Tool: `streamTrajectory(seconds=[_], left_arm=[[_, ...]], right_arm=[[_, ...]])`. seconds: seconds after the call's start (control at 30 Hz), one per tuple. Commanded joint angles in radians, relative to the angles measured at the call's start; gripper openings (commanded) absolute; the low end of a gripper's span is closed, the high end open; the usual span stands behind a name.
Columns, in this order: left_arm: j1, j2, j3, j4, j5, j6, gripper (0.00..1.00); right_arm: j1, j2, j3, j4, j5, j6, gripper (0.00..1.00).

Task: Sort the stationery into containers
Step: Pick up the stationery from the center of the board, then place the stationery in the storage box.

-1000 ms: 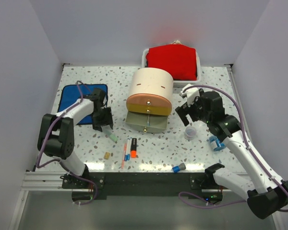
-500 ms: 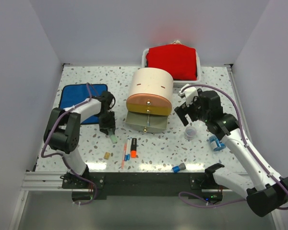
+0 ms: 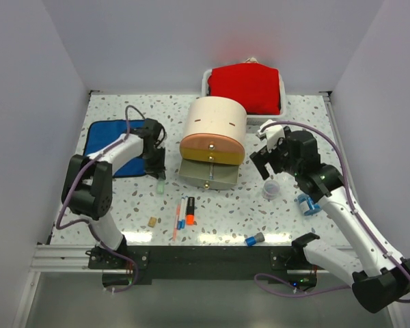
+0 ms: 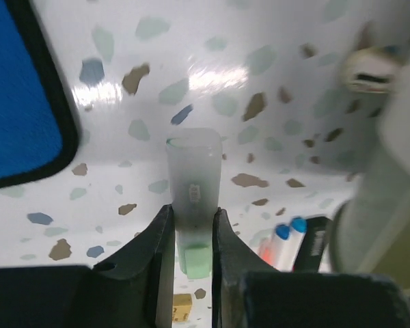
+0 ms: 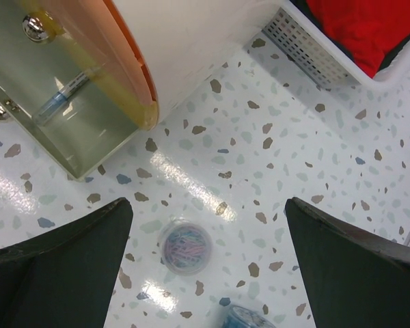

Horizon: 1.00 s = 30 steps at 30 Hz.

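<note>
My left gripper (image 4: pixel 192 213) is clamped on the pale green marker (image 4: pixel 193 167), one finger (image 4: pixel 160 249) on each side. The hold is near its middle, w/ the frosted part sticking out ahead. From above, the marker sits just right of the blue cloth (image 3: pixel 113 140) and left of the open drawer (image 3: pixel 208 174). Can't tell if it's off the table (image 3: pixel 123 205) or resting on it.

My right gripper (image 3: pixel 263 162) is spread wide, nothing in it, hanging over the clear cup of clips (image 5: pixel 184 246) near the drawer's right side.

Step in hand, as I read it: get the marker into that drawer. To do it well:

- Grip is near the middle, so either end could swing. I'd keep it firm and go slow at first
- Go straight up before any sideways move, so the tip doesn't drag on the table or catch the cloth edge
- Come in over the drawer's left wall, high enough to clear wall & knob (image 5: pixel 33 27)
- Turn the wrist so the marker lies lengthwise, same as the pen (image 5: pixel 61 96) inside. Crosswise would prob fit flat too
- Get low inside before letting go, or it may bounce or roll out
- Stay on the drawer's left half. The right arm is close by on the other side, and I don't want both over the drawer at once
</note>
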Motion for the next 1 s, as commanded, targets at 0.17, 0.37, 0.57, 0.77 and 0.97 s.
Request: streamTrajectory(seconds=[0.17, 0.37, 0.57, 0.77, 0.97], left_arm=[[-0.009, -0.246, 0.242, -0.059, 0.097, 0.262, 0.00], [-0.091, -0.321, 0.267, 0.043, 0.208, 0.612, 0.00], [-0.218, -0.482, 0.132, 0.217, 0.252, 0.993, 0.00], [-0.321, -0.485, 0.155, 0.128, 0.292, 1.288, 0.00], [-0.411, -0.384, 0.176, -0.001, 0.256, 1.485, 0.02]], right_arm=[[-0.012, -0.063, -0.006, 0.019, 0.014, -0.008, 0.99], [-0.027, -0.093, -0.023, 0.014, 0.029, -0.030, 0.99], [-0.036, -0.118, -0.036, -0.004, 0.028, -0.036, 0.99], [-0.042, -0.130, -0.047, -0.012, 0.025, -0.037, 0.99], [-0.041, -0.138, -0.069, 0.003, 0.022, -0.033, 0.99]])
